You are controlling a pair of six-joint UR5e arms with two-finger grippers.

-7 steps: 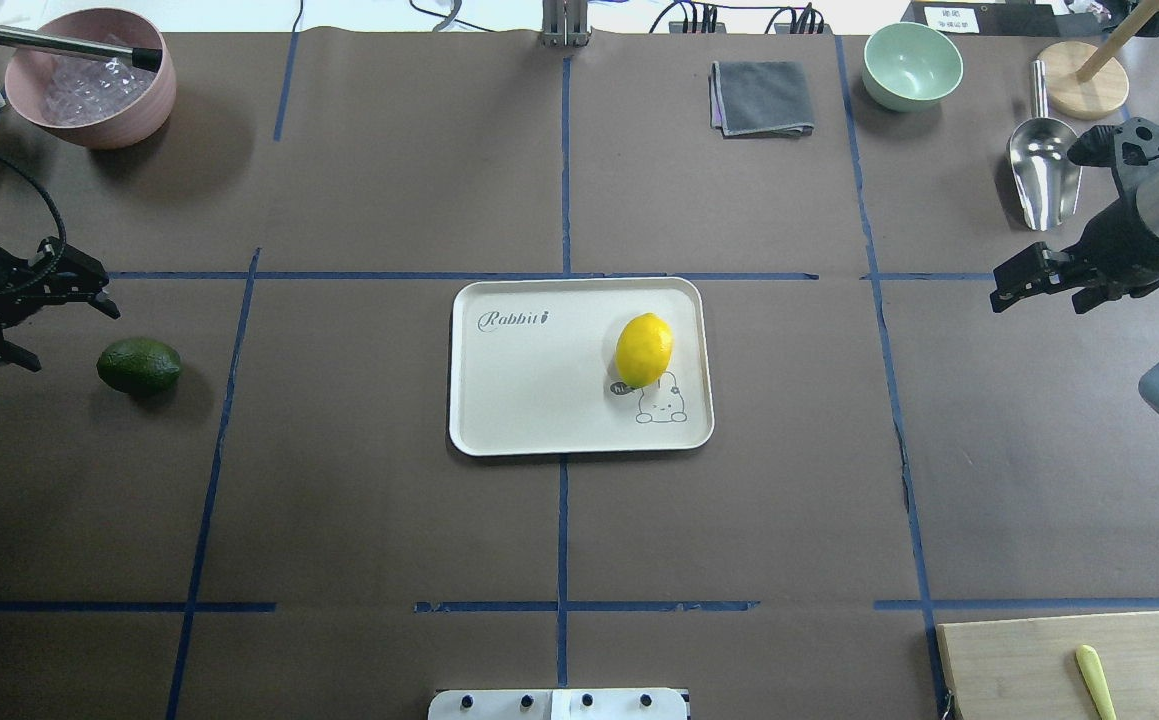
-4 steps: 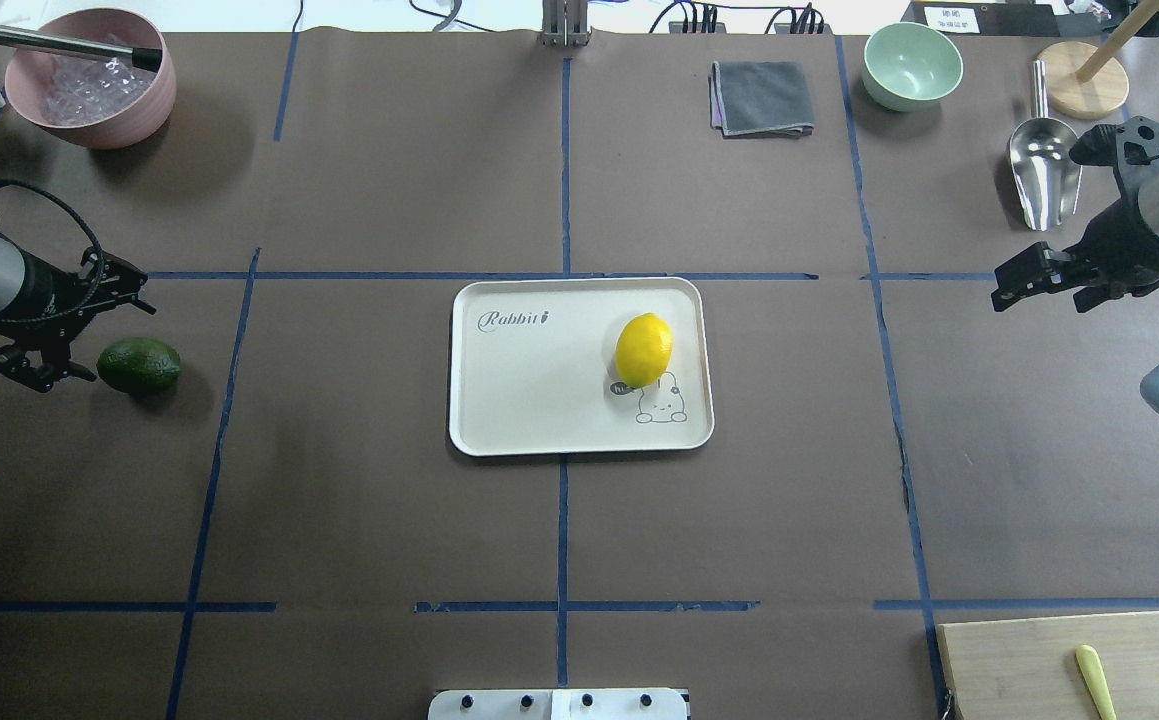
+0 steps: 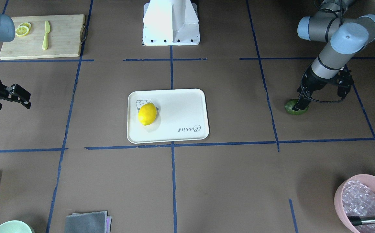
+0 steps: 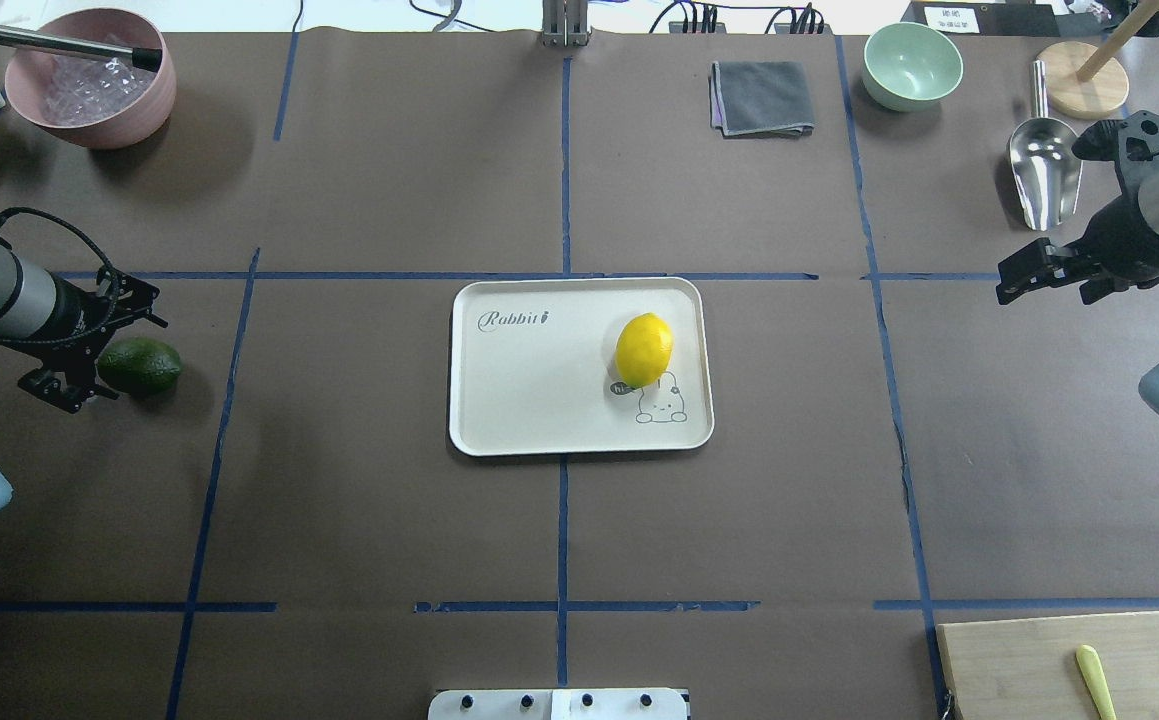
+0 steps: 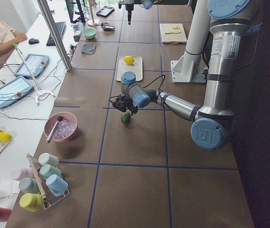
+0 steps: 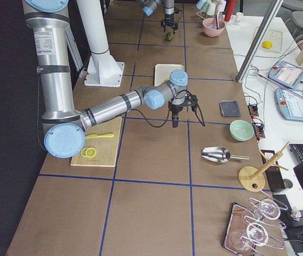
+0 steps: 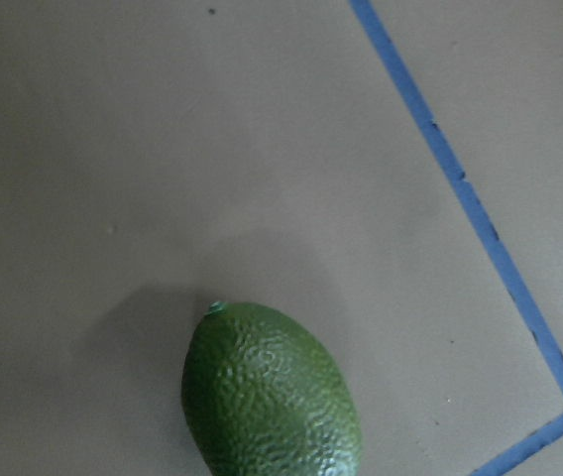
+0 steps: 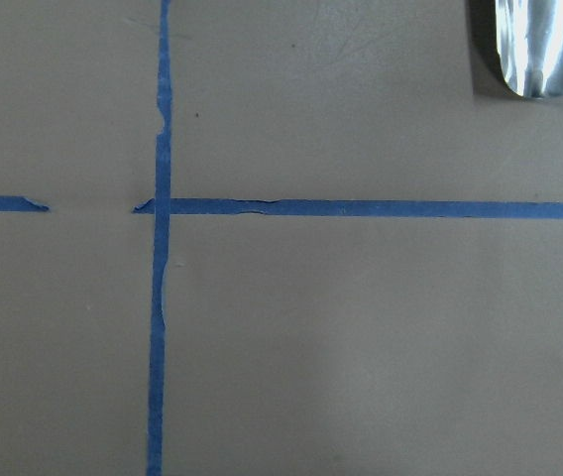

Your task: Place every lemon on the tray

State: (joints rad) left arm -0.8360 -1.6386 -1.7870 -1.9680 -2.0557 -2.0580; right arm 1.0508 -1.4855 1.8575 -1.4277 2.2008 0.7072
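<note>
The yellow lemon [image 4: 644, 350] is seen lying on the tray [image 4: 529, 400], toward its right end in the overhead view, where part of the printed cartoon animal is covered by it. The green lemon [image 4: 144, 366] is found off the tray, on the brown table [image 4: 389, 520], well apart to the robot's left and beyond a blue tape line [image 4: 227, 400]. The left gripper [image 4: 111, 356] is held above this fruit's outer end with its fingers spread wide and nothing between them. A gap between gripper and fruit is shown in the exterior left view, so no contact is made. In the front-facing view part of the green lemon is hidden behind one black finger [image 3: 303, 103]. In the left wrist view only its upper part is shown, the rest being cut off by the lower edge. The right gripper [image 4: 1011, 284] is held over bare table near the metal scoop [image 4: 1044, 170], its fingers spread wide with nothing between them. Only a corner of the scoop is included in the right wrist view. The bamboo cutting board [image 3: 61, 38], on which lemon slices [image 3: 23, 29] and a small knife [image 3: 46, 35] are laid, is cut off at the overhead view's corner, and the pink bowl [image 3: 362, 200] is clipped by the front view's edge.
</note>
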